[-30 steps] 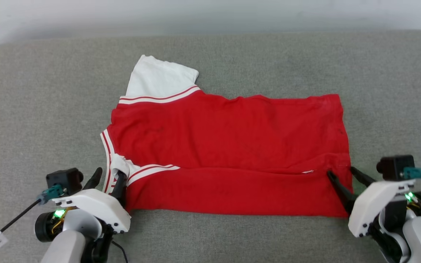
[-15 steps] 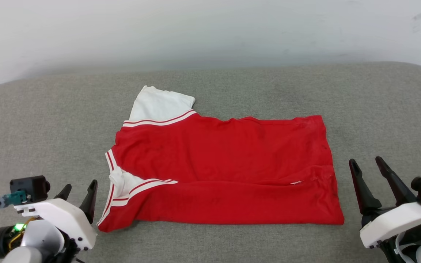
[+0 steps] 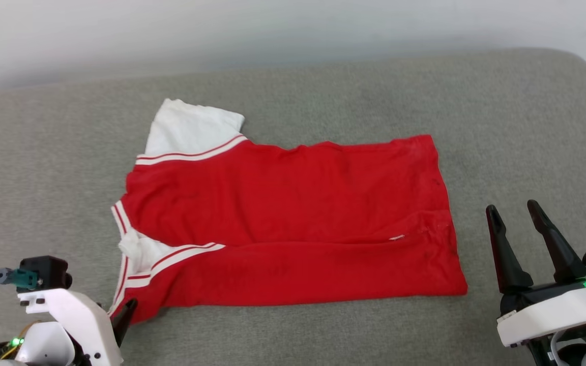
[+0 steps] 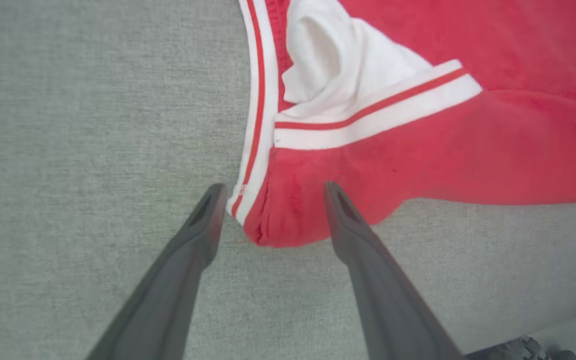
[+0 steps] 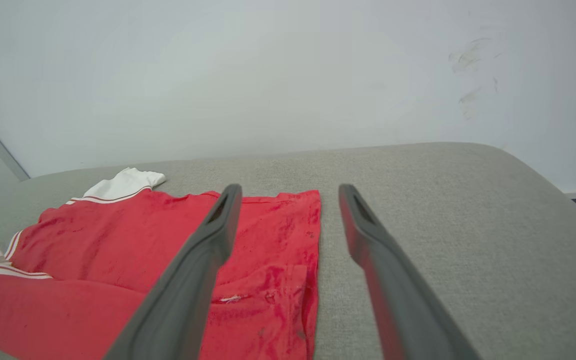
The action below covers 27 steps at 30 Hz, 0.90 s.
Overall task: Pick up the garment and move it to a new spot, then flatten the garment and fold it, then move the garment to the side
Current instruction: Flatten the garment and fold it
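Note:
The garment (image 3: 283, 218) lies flat on the grey cushion, red side up, with its near long edge folded over onto itself. One white sleeve (image 3: 191, 127) sticks out at the far left, and striped trim shows at the near left. My left gripper (image 4: 270, 192) is open, its fingers straddling the garment's (image 4: 443, 150) near-left corner; I cannot tell whether they touch it. In the head view one of its fingertips (image 3: 129, 307) shows at that corner. My right gripper (image 3: 512, 207) is open and empty, just right of the garment's near-right corner and apart from it. The right wrist view looks past that gripper (image 5: 289, 189) over the garment (image 5: 118, 250).
The grey cushion (image 3: 323, 86) reaches well beyond the garment on all sides, with bare fabric to the right and at the back. Its right end (image 3: 583, 66) rounds off. A pale wall (image 3: 272, 30) stands right behind it.
The right gripper has drawn back from the garment's near-right corner, where its fingers stood a second ago. The head camera has shifted; the garment lies as before.

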### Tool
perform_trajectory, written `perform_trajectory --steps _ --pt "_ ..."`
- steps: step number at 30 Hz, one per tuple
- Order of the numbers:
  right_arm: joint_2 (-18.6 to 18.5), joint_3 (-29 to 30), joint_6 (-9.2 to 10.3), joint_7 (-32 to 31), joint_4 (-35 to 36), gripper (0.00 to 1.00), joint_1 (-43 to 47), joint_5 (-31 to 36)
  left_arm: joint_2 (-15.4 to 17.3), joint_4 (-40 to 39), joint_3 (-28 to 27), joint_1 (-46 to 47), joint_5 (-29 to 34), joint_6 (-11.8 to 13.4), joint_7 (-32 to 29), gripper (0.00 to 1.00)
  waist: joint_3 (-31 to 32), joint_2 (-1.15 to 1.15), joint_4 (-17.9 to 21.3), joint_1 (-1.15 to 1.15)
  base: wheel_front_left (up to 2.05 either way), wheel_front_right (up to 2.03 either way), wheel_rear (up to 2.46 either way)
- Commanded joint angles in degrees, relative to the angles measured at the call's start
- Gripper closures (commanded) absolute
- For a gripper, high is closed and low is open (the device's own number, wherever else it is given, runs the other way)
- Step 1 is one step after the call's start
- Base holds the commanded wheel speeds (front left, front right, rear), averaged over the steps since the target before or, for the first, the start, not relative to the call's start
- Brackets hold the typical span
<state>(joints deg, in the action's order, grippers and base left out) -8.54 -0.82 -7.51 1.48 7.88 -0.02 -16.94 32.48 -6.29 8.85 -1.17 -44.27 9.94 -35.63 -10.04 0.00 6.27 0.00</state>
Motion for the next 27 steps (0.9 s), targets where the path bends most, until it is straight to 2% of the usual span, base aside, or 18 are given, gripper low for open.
perform_trajectory --steps 1,6,9,10,11,12,17,21,27 --pt "0.4 -0.1 0.04 0.2 0.4 0.0 -0.5 0.4 0.0 0.5 -0.1 -0.2 -0.4 0.3 -0.3 0.0 -1.9 0.0 1.4 0.0 0.0 0.0 0.0" --pt "0.6 -0.4 0.04 0.9 0.8 0.0 -1.5 0.6 -0.5 5.0 1.0 0.7 -2.5 -0.3 -3.7 0.0 -4.0 0.0 2.7 0.0 0.0 0.0 0.0" --pt "0.5 -0.2 0.04 0.9 0.6 0.0 -1.7 0.6 -1.9 7.8 2.5 0.9 -4.3 -1.0 -5.9 0.0 -4.4 0.0 3.0 0.0 0.0 0.0 0.0" --pt "0.4 -0.1 0.04 0.7 0.5 0.0 -1.7 0.7 -2.4 8.5 2.9 1.1 -4.8 -1.1 -6.4 0.44 -4.5 0.0 3.1 0.0 0.0 0.0 0.0" --pt "0.2 0.1 0.04 0.5 0.5 0.0 -1.7 0.6 -2.8 9.1 3.2 1.3 -5.0 -1.3 -6.7 0.8 -4.4 0.0 3.1 0.0 0.0 0.0 0.0" --pt "0.0 0.4 0.04 0.3 0.5 0.0 -1.8 0.4 -3.0 9.5 3.4 1.4 -5.2 -1.5 -6.7 1.0 -4.4 0.0 3.1 0.0 0.0 0.0 0.0" --pt "-0.7 1.6 0.04 -2.1 0.7 0.0 -0.7 -0.5 -3.0 9.2 2.6 2.7 -4.7 -2.5 -4.2 1.0 -3.2 0.0 2.3 0.0 0.0 0.0 0.0" --pt "-2.0 2.5 0.04 -6.8 0.1 0.0 0.1 -2.3 -2.1 6.8 1.3 3.2 -3.4 -2.7 -1.2 1.0 -1.9 0.0 1.3 0.0 0.0 0.0 0.0" --pt "-5.2 3.5 0.04 -22.4 -2.8 0.0 0.4 -5.7 -1.7 1.7 0.9 2.9 -1.1 -1.6 1.8 1.0 -0.6 0.0 -0.4 0.0 0.0 0.0 0.0"
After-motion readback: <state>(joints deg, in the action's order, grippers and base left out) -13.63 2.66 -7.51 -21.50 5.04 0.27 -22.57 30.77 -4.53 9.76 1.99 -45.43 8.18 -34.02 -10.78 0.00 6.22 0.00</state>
